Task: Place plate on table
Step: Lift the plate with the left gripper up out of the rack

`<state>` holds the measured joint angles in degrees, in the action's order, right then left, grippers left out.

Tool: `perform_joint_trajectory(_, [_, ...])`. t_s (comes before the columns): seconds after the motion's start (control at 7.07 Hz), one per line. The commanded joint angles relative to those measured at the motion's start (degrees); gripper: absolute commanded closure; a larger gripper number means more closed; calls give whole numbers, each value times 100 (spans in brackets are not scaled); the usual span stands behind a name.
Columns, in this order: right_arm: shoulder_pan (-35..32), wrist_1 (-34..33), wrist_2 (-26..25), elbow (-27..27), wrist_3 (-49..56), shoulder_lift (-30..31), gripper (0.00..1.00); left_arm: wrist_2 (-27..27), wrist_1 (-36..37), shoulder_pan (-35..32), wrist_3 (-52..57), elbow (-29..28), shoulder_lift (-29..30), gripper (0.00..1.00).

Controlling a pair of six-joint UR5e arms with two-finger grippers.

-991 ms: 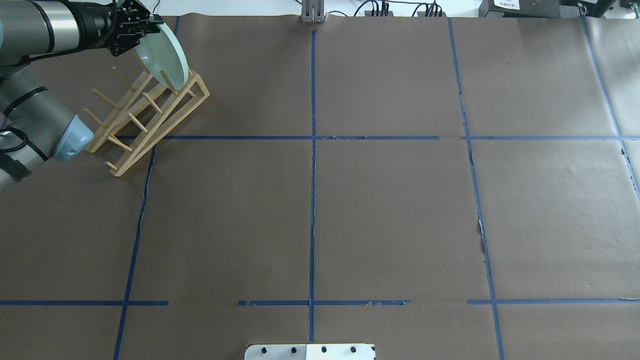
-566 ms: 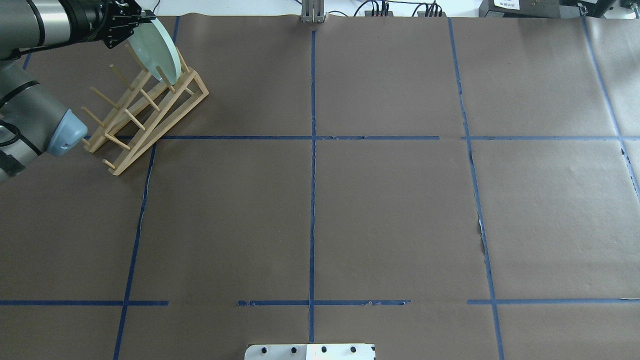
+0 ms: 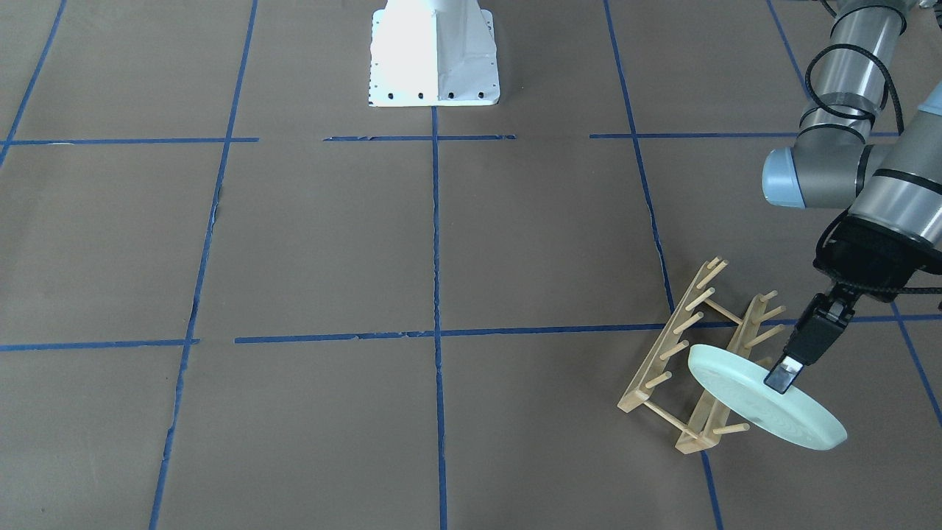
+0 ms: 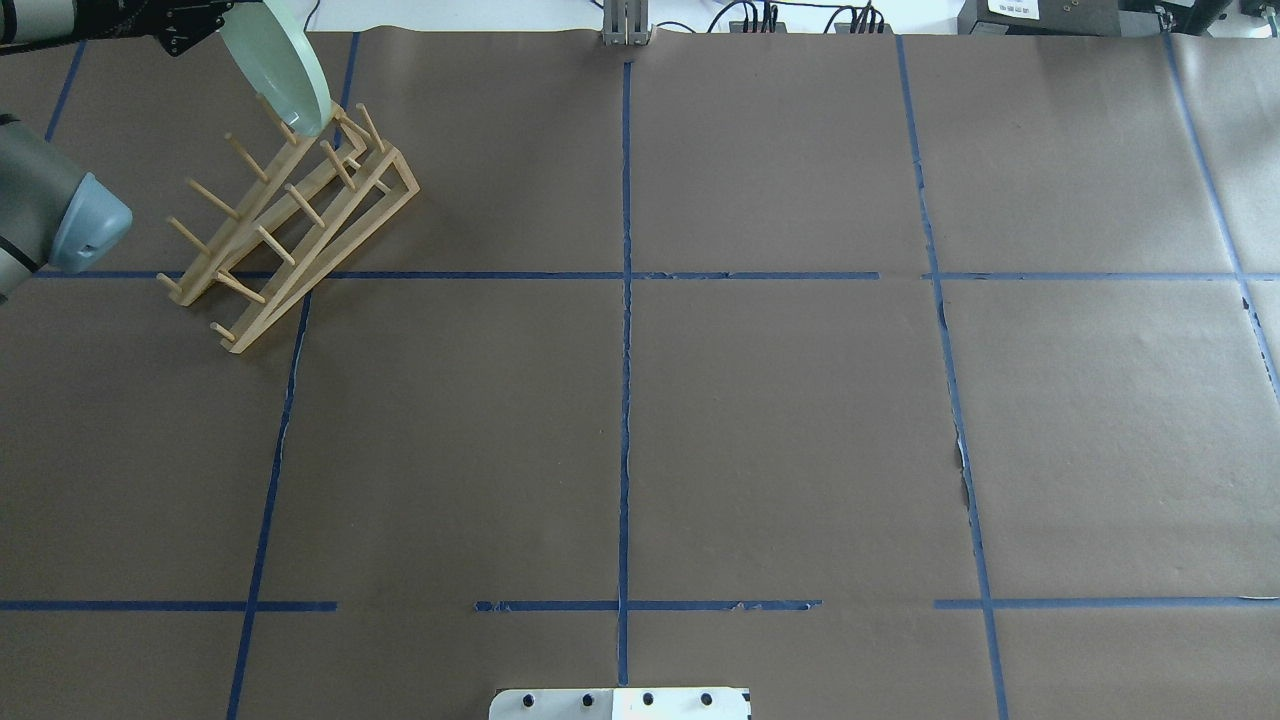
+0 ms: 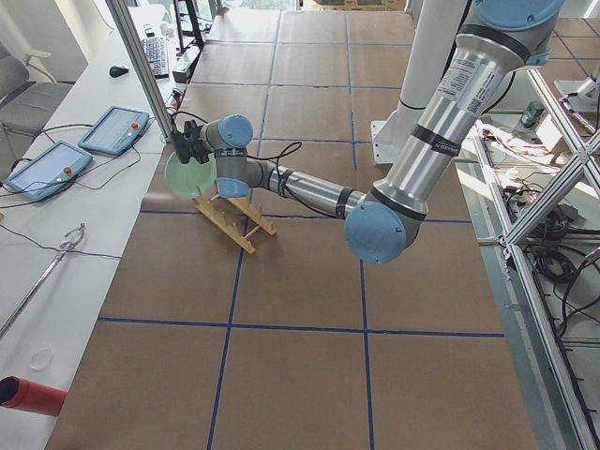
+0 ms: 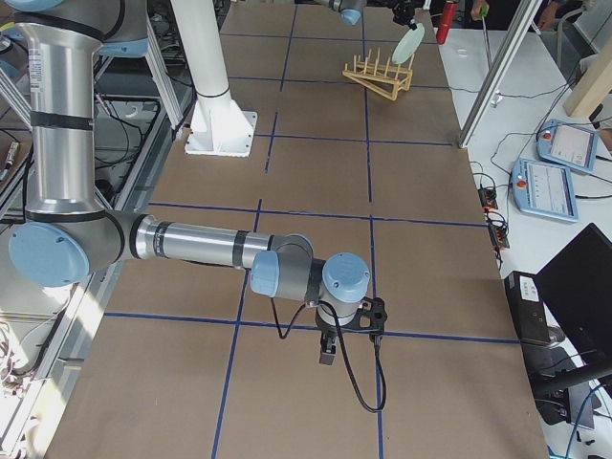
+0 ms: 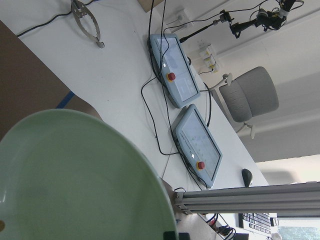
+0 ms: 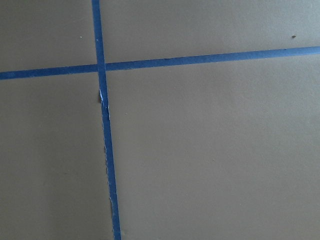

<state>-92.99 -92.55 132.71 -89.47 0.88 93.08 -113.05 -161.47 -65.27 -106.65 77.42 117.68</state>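
Note:
The pale mint-green plate [image 3: 758, 401] hangs tilted over the far end of the wooden peg rack [image 3: 668, 340]. My left gripper [image 3: 780, 379] is shut on its upper rim. In the overhead view the plate [image 4: 275, 60] sits at the top left, its lower edge just above the rack's [image 4: 320, 262] end pegs; I cannot tell if they touch. It fills the lower left of the left wrist view [image 7: 75, 175]. My right gripper [image 6: 325, 356] hovers low over the brown-paper table [image 3: 331, 235], far from the plate; I cannot tell if it is open or shut.
The white robot base [image 3: 434, 51] stands at the table's near-robot edge. Beyond the table edge by the plate, a white bench holds two teach pendants [image 7: 175, 70] and cables. The right wrist view shows only brown paper with a blue tape cross [image 8: 100, 67].
My left gripper has lifted the plate up and back out of the rack's pegs, toward the far left corner. The rack stands about where it was.

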Motion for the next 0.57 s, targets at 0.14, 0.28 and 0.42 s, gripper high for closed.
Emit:
perform_joint_trajectory(0.14, [0,0,0,0,0,0,0,-760,-16,-546,-531,255,9,100])
perform_joint_trajectory(0.28, [0,0,0,0,0,0,0,-858,-16,-661,-628,300,70,100])
perform_joint_trajectory(0.42, [0,0,0,0,0,0,0,-868,45,-680,-629,465,105,100])
